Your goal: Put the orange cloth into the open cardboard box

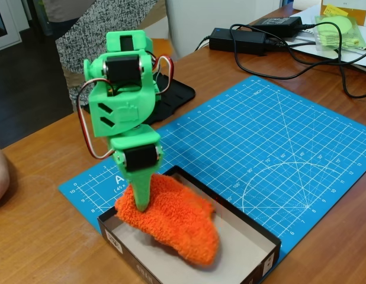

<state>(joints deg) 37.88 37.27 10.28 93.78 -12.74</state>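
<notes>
Green arm's claw (141,201) is pinched shut on the orange cloth (174,222) near its upper left end, and the rest droops down into the open cardboard box (263,251). Looks fluffy, light and floppy, so a bunched corner is the spot to grab; it'll sag and could snag the box's low wall. Plenty of free blue cutting mat (278,148) on the table (41,236) to the right.

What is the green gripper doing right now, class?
Gripper: closed on the fluffy bright orange cloth, which hangs over the shallow black-walled cardboard box.
</notes>
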